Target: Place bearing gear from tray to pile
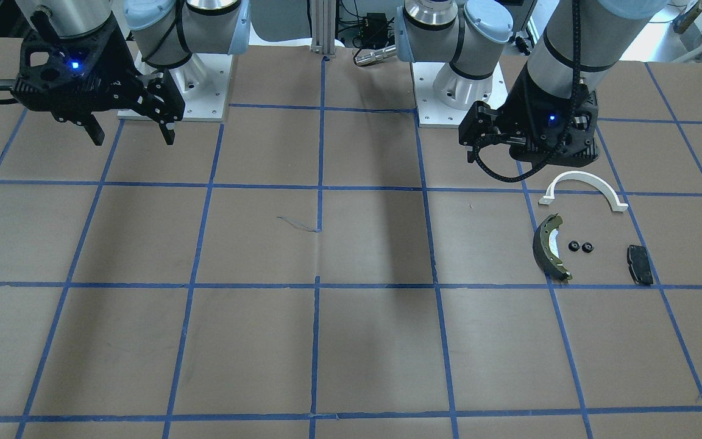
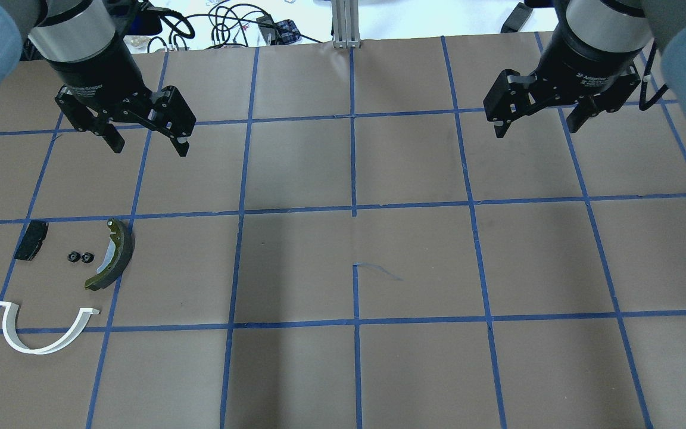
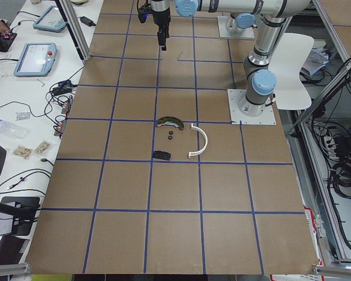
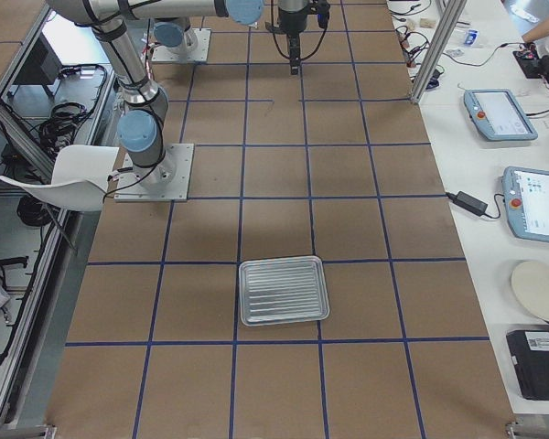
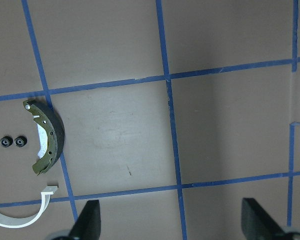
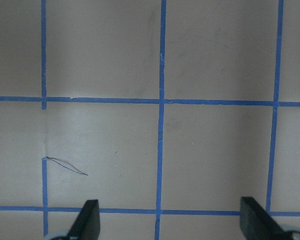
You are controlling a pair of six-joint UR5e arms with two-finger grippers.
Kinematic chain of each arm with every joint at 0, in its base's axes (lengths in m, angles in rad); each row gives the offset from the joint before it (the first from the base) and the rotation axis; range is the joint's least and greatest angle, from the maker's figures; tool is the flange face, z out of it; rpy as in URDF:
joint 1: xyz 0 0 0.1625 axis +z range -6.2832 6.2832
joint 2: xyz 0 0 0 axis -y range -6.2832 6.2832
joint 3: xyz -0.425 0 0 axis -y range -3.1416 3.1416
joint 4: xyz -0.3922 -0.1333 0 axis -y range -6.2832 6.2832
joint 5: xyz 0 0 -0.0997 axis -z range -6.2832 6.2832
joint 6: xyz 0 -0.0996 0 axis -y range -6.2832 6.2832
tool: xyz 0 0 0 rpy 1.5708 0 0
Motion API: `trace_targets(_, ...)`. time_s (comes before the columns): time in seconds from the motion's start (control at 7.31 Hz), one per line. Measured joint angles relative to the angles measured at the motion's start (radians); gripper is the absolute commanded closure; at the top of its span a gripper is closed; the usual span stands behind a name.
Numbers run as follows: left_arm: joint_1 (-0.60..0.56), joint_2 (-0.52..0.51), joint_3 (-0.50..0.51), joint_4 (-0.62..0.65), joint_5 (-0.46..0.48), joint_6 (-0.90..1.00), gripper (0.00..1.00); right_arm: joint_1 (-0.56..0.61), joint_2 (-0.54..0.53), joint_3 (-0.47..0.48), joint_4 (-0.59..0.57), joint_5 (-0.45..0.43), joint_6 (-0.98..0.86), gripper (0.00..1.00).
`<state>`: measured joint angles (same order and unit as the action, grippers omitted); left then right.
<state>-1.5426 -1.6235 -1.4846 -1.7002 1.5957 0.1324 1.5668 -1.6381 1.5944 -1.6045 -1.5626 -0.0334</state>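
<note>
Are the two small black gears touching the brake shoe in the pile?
Apart. The overhead view shows a clear gap between the two small black gears and the inner curve of the brake shoe; the left wrist view agrees.

right tool [image 1: 134, 139]: jaws apart | two gears [image 1: 574, 246]: between brake shoe [image 1: 547, 245] and black pad [image 1: 640, 264]

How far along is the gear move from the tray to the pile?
Looks finished. Done: two black gears lie in the pile between the brake shoe and the black pad, and the tray looks empty. In hand: nothing; the left claw and right claw are open and raised. Left: apparently nothing.
</note>
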Motion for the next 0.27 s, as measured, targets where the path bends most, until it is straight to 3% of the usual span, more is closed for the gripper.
trace_targets(0.27,0.002,0.001,-0.001,0.003,0.001,0.008,0.00,0.000,-0.001,0.003,0.001,0.002,0.007,0.00)
